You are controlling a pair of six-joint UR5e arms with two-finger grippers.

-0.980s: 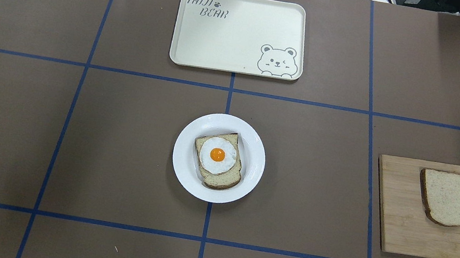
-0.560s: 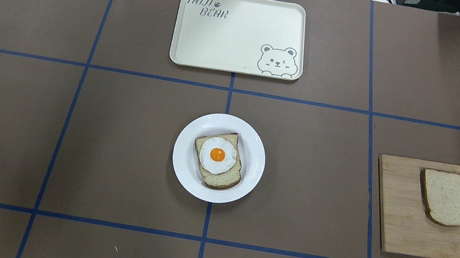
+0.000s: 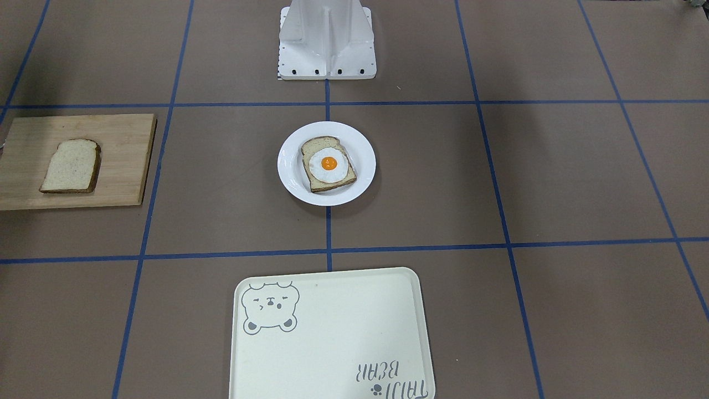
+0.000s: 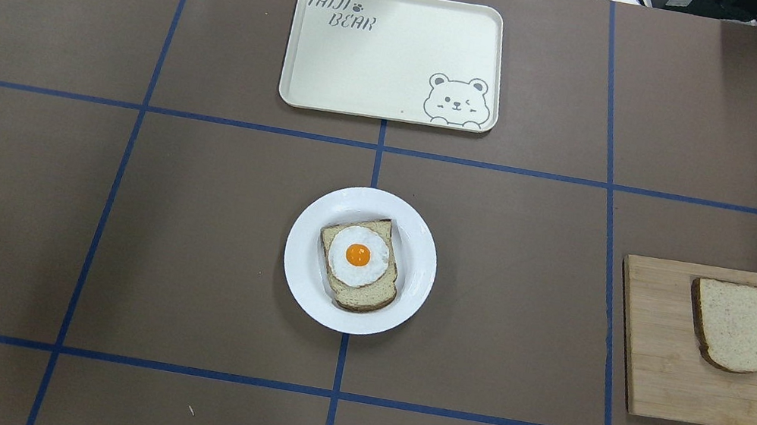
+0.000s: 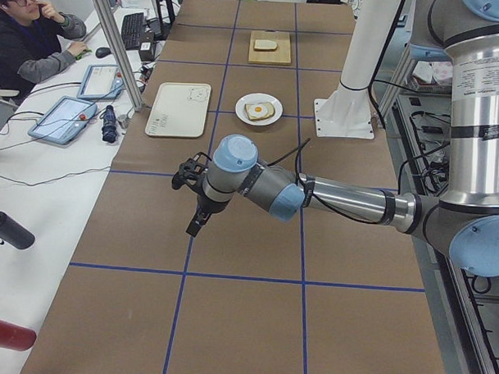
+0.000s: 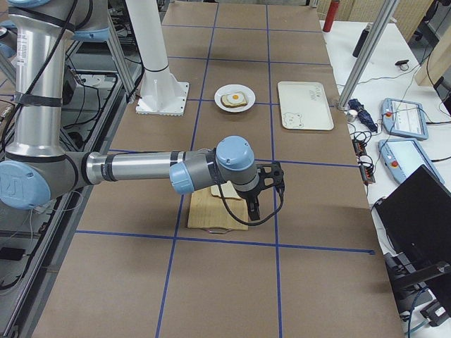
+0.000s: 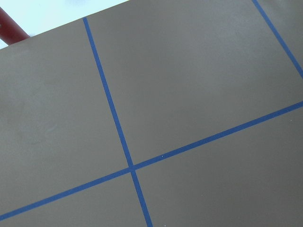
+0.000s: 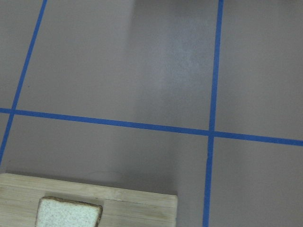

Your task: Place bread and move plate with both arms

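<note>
The bare bread slice (image 4: 730, 325) lies on a wooden board (image 4: 665, 384) at the right of the overhead view; it also shows in the front view (image 3: 71, 165) and at the bottom of the right wrist view (image 8: 68, 215). The white plate (image 4: 418, 250) sits mid-table and holds a slice topped with a fried egg (image 4: 357, 255). My left gripper (image 5: 195, 214) hangs over bare table far from the plate. My right gripper (image 6: 257, 204) hangs by the board's outer end. Both show only in the side views, so I cannot tell whether they are open or shut.
A cream tray with a bear drawing (image 4: 390, 53) lies beyond the plate. The white base stand (image 3: 327, 39) is on the robot's side. An operator (image 5: 29, 32) sits at a side desk with tablets. Blue tape lines grid the brown table.
</note>
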